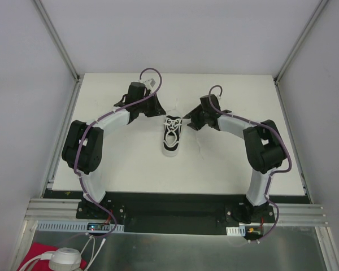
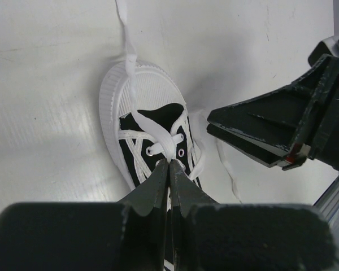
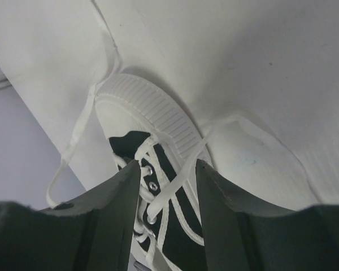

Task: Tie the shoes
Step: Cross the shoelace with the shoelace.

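The black sneaker (image 1: pixel 172 137) with white sole and toe rim lies mid-table, toe toward the back. My left gripper (image 1: pixel 160 113) is at its far left end. In the left wrist view the left gripper (image 2: pixel 169 164) is shut on a white lace (image 2: pixel 158 141) above the eyelets; the lace's loose end (image 2: pixel 129 56) runs over the toe (image 2: pixel 141 96) onto the table. My right gripper (image 1: pixel 187 121) is at the shoe's far right; it also shows in the left wrist view (image 2: pixel 210 122). In the right wrist view the right gripper (image 3: pixel 168 166) is open, with a lace strand (image 3: pixel 183 169) crossing between its fingers, above the shoe (image 3: pixel 152 107).
The white table (image 1: pixel 118 164) is walled by pale panels left, right and behind. A metal rail (image 1: pixel 175 214) with the arm bases runs along the near edge. Loose lace ends (image 3: pixel 79 130) trail on the table beyond the toe. A red cloth (image 1: pixel 37 251) lies below the rail.
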### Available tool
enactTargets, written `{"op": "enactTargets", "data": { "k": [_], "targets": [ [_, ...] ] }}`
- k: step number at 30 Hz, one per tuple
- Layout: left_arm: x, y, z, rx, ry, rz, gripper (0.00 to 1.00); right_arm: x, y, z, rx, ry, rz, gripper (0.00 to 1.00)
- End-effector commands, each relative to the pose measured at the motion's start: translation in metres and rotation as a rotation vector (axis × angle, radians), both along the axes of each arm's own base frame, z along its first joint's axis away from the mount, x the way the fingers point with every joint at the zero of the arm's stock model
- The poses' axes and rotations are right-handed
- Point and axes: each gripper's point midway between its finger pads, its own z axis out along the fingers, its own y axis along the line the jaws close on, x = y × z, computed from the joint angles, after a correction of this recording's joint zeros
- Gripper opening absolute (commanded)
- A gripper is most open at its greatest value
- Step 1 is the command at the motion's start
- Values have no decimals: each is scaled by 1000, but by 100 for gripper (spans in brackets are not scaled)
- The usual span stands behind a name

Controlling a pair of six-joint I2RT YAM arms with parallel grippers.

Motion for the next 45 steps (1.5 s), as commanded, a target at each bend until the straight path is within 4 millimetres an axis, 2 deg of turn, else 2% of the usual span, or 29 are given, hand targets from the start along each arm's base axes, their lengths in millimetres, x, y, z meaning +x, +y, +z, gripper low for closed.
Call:
{"op": "enactTargets", "data": {
  "k": [1,6,12,17,21,24,25,31,35,36,38,40,45],
  "targets": [
    [-4,-4,23,-27,-44,-20,0,7,9,-13,146,63,-99,47],
    [-4,-3,27,-25,-58,-21,0,1,0,-22,125,79,-124,47],
    [-4,-4,28,-28,-57,-22,0,9,-7,-32,105,86,-138,46],
    [-5,-2,29,-26,-61,-21,0,12,-15,-36,84,85,-150,39],
    [-6,-4,31,-29,-64,-28,0,15,-14,-41,81,96,-143,31],
    [-6,-4,31,-29,-66,-29,0,19,-16,-40,76,85,-142,15],
    [-6,-4,31,-29,-66,-31,0,21,-15,-38,75,78,-136,1],
    [-5,-5,35,-34,-77,-40,0,37,-7,-4,65,-35,-53,1],
    [-3,-4,40,-31,-92,-35,0,40,-8,22,25,-129,2,1],
    [-2,-4,40,-30,-95,-32,0,41,-5,33,25,-158,18,1],
    [-1,-4,44,-31,-105,-32,0,40,0,42,8,-193,68,1],
    [0,-5,49,-39,-117,-32,0,39,12,57,20,-232,122,1],
    [1,-7,64,-57,-168,-43,0,32,39,81,9,-319,261,1]
  ]
}}
